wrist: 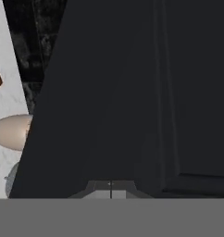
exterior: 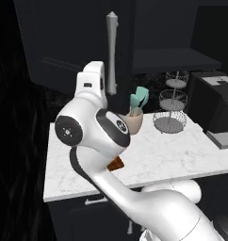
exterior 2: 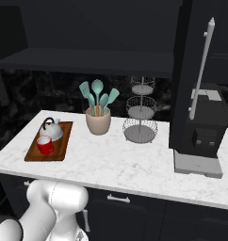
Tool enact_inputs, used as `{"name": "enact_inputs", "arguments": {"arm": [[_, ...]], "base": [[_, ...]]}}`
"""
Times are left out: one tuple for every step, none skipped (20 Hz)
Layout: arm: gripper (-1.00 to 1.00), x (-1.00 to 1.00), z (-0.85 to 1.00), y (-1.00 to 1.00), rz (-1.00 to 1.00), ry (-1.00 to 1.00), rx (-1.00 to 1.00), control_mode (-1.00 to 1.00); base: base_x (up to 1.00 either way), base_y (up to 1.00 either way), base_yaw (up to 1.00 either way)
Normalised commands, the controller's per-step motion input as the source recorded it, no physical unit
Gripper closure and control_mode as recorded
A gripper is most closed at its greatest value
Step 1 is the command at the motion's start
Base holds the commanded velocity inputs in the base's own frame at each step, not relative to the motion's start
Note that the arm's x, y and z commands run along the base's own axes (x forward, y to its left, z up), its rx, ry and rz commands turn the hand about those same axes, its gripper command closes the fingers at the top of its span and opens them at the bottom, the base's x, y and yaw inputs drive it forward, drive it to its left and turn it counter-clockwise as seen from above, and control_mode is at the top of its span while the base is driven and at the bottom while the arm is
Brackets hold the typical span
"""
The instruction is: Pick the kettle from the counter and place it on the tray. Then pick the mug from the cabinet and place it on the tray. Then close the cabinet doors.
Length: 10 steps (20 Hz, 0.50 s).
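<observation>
On the counter [exterior 2: 134,162], over at its left end in your right base view, you've got the tray [exterior 2: 57,150] lying flat with both pieces aboard: the kettle [exterior 2: 52,129] sits at the far end, its black handle upright, and the red mug [exterior 2: 44,145] sits just in front of it at the near end. Beside the tray stands the beige utensil crock [exterior 2: 98,122] full of teal spatulas, then the three-tier wire basket stand [exterior 2: 140,117], then the dark coffee machine [exterior 2: 205,127] at the right. Up above, the cabinet [exterior 2: 87,59] is open, you can see its dark shelf bare across the top of the view. One cabinet door [exterior 2: 191,70] hangs swung out at the right, its silver bar handle [exterior 2: 200,70] running down in front of the coffee machine. From the left base view, you see the arm reaching up toward the other door [exterior: 64,42] and its handle [exterior: 111,52]. Look along the hand view: the tool [wrist: 110,183] has its fingers pinched fully together, gripping nothing, tips right up against the dark panelled door face [wrist: 123,102], with marble and the crock [wrist: 12,132] peeking past the edge.
</observation>
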Motion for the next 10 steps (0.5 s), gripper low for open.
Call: {"name": "enact_inputs", "arguments": {"arm": [[1.00, 0.58, 0.00, -0.44, -0.02, -0.09, 0.00, -1.00], [1.00, 0.59, 0.00, -0.39, -0.03, -0.08, 0.00, -1.00], [1.00, 0.62, 0.00, -0.36, -0.04, -0.08, 0.00, -1.00], [1.00, 0.65, 0.00, -0.31, -0.04, -0.08, 0.00, -1.00], [1.00, 0.65, 0.00, -0.29, -0.04, -0.08, 0.00, -1.00], [1.00, 0.66, 0.00, -0.24, -0.03, -0.09, 0.00, -1.00], [1.00, 0.64, 0.05, -0.20, -0.04, -0.09, 0.00, -1.00], [1.00, 0.57, 0.19, -0.12, -0.05, -0.09, 0.00, -1.00], [1.00, 0.54, 0.29, -0.04, -0.05, -0.06, 0.00, -1.00], [1.00, 0.51, 0.42, -0.01, -0.06, 0.00, 0.00, -1.00]], "base": [[0.00, 0.00, 0.00], [0.00, 0.00, 0.00], [0.00, 0.00, 0.00], [0.00, 0.00, 0.00], [0.00, 0.00, 0.00], [0.00, 0.00, 0.00], [0.00, 0.00, 0.00], [0.00, 0.00, 0.00], [0.00, 0.00, 0.00], [0.00, 0.00, 0.00]]}}
